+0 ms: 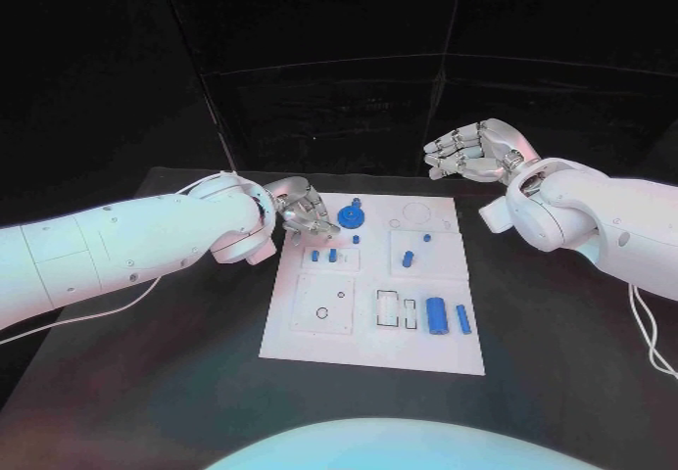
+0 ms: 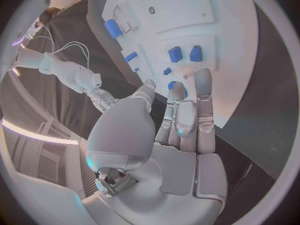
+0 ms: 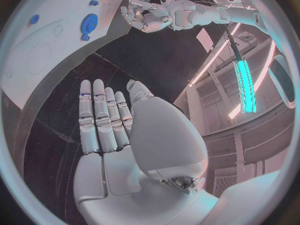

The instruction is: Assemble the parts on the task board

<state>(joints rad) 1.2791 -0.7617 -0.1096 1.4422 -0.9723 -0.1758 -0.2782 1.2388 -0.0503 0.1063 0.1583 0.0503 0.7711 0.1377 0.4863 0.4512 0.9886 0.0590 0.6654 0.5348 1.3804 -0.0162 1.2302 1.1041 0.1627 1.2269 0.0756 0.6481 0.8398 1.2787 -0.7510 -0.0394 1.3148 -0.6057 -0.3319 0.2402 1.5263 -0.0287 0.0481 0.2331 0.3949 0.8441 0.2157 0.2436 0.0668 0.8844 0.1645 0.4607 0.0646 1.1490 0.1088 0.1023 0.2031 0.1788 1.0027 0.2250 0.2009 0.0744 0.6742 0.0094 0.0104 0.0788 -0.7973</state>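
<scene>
The task board (image 1: 370,323) lies flat in the middle of my black bench (image 1: 169,392), its long sides running away from me. My left hand (image 1: 300,209) hangs over the board's far left corner, one finger curled in toward the palm and the others stretched out with nothing between them, their tips pointing down at the white plate just beside the blue gear (image 1: 352,213). Whether those tips touch the plate I cannot tell. The gear sits near the far edge of the board, directly next to my left fingers, so it is the closest thing crowding that hand.

My right hand (image 1: 476,151) is raised off past the board's far right corner, well apart from every part; its fingers (image 3: 99,116) are extended and lie together, holding nothing.

Other parts lie spread on the board. Two small blue blocks (image 1: 323,257) stand side by side in a recessed panel on the left half, toward me from the gear. A short blue peg (image 1: 409,259) lies right of them near the middle, with a smaller blue piece (image 1: 427,237) beyond it. Near the right edge a large blue cylinder (image 1: 437,314) lies beside a slimmer blue rod (image 1: 462,319), with outlined rectangular slots (image 1: 396,309) just left of them. A square panel with a small ring (image 1: 322,313) occupies the near left part.
</scene>
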